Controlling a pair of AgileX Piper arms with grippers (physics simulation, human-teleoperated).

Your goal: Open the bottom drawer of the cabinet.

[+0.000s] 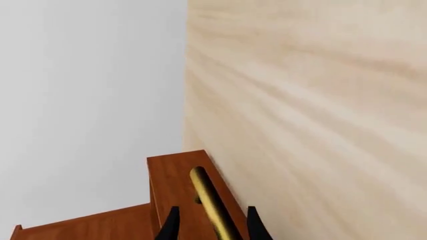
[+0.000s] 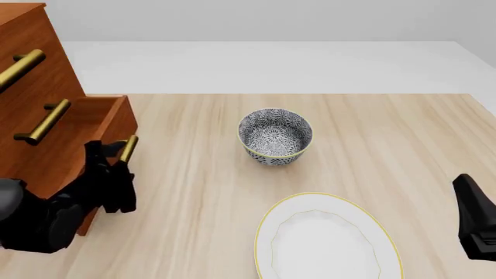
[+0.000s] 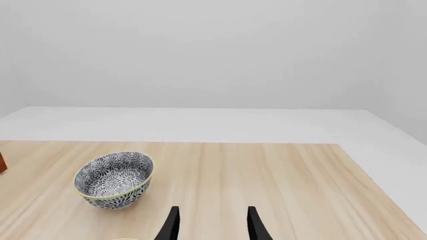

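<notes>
The cabinet [image 2: 35, 81] stands at the table's left edge, with three brass bar handles. Its bottom drawer [image 2: 116, 123] stands partly pulled out, past the two drawers above. My left gripper [image 2: 122, 161] is at the drawer's brass handle [image 2: 129, 148]. In the left wrist view the handle [image 1: 208, 197] runs between the fingertips of the left gripper [image 1: 213, 230], with a gap on each side, so the jaws stand open around it. The drawer front [image 1: 172, 185] lies just behind it. My right gripper [image 3: 212, 227] is open and empty, low at the table's right [image 2: 467, 195].
A dark patterned bowl [image 2: 275, 136] with a yellow rim sits mid-table; it also shows in the right wrist view [image 3: 115, 179]. A white plate [image 2: 326, 244] with a yellow rim lies near the front edge. The table [image 2: 387, 133] is light wood.
</notes>
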